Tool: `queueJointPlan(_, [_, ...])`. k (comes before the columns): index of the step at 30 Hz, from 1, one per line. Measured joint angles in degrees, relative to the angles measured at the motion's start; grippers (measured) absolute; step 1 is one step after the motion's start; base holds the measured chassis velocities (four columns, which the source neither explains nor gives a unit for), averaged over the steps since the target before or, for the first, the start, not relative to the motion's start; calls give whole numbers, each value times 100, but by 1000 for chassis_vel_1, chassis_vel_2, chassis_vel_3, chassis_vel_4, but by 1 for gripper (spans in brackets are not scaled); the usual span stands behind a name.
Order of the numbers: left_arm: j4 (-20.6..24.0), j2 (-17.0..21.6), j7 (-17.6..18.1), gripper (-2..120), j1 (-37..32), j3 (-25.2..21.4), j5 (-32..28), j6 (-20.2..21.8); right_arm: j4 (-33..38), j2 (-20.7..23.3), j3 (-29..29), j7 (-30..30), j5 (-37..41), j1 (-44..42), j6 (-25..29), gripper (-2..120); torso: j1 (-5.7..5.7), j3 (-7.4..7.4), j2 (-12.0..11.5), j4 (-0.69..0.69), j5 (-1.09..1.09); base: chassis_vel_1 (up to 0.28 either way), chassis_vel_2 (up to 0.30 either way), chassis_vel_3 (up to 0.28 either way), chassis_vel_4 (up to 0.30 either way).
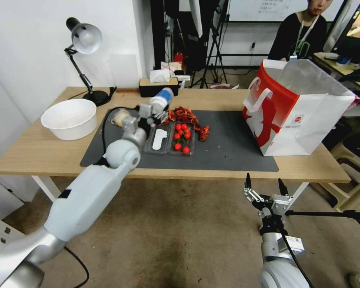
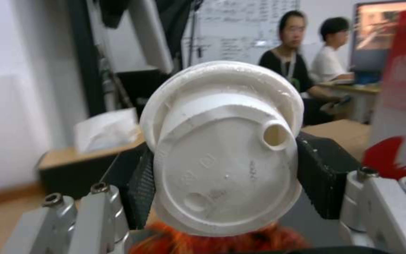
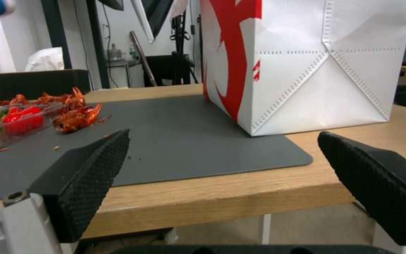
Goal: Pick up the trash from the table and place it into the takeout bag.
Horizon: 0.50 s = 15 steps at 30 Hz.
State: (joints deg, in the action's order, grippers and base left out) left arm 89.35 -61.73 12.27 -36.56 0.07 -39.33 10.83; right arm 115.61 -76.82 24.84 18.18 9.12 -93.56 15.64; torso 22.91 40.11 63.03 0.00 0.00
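Left gripper [image 1: 156,112] clamps the blue-white cup [image 1: 162,99] above the mat [image 1: 228,148]; right gripper [image 1: 265,188] gapes

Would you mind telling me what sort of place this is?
Probably a lab or office workroom: a whiteboard on the wall, stands behind the table, and a desk lamp on it.

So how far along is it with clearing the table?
Midway, at a guess. The left gripper holds a lidded blue-white cup above the mat; it is not yet in the bag. A small bag with a yellowish lump remains. The right gripper waits open near the table edge.
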Motion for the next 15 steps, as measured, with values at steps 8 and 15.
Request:
queueJointPlan(8, [166, 3, -158, 62, 1088, 1015, -308, -455, 4, -30, 58, 16, 0, -33, 7, 100, 0, 0, -1, 0, -1, 0, 0, 0, 0])
queueJointPlan(15, [-65, -489, -159, 62, 2597, 2060, -853, -498, 41, -80, 107, 42, -1, -55, 21, 100, 1, 0, -1, 1, -1, 0, 0, 0, 0])
